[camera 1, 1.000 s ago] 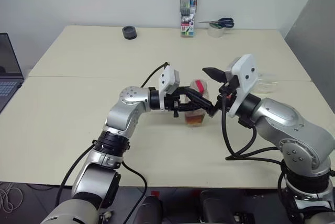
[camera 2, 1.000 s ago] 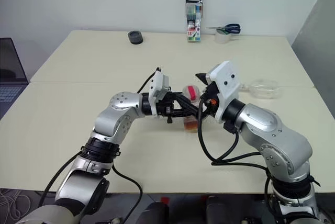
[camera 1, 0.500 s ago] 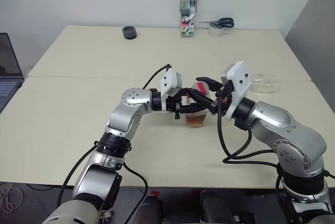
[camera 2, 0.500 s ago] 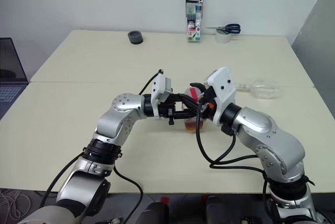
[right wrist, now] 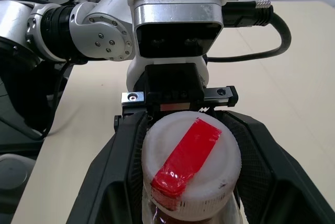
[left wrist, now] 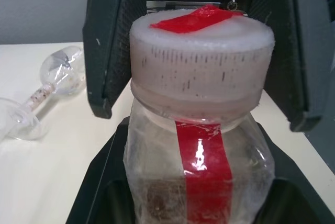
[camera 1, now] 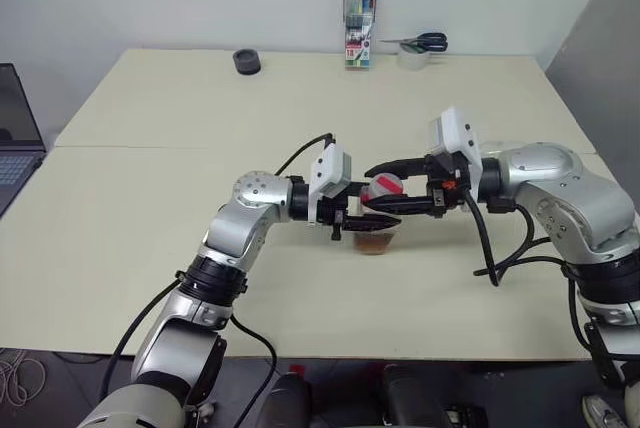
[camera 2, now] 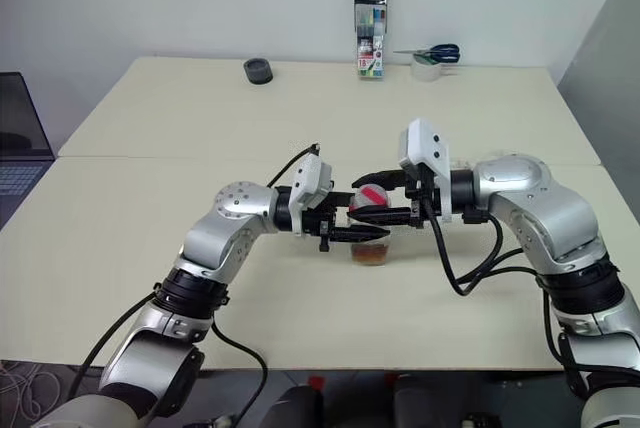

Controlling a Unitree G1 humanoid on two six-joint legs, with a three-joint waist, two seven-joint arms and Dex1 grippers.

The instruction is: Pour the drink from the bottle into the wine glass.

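A: Our left hand (camera 1: 372, 220) comes in from nine o'clock and pinches the bottle (camera 1: 379, 223) high on its body, fingers pressed against its sides. That grip is there to keep the bottle upright and stop it from spinning, we'd say.

B: And our right hand (camera 1: 385, 191) reaches in from three o'clock, higher up. Its fingers (left wrist: 104, 51) bracket the cap (right wrist: 191, 169), one on each side. Whether they are squeezing it or stand just off it is hard to read, even from the wrist views.

A: So one hand braces and the other is set to twist. The cap is white with a red strip (right wrist: 186, 158) across its top, and it's still on.

B: The drink (camera 1: 376, 241) sits in the bottom part of the bottle, which stands on the counter (camera 1: 150, 208) at the centre, between our arms.

A: And the wine glass (left wrist: 47, 90)?

B: It lies on its side on the counter at about two o'clock from the bottle, well apart, just behind our right forearm. We'd have to stand it up before pouring.

A: Far back at twelve o'clock are a marker-pen case (camera 1: 359, 23) and scissors (camera 1: 420, 43), not our concern.
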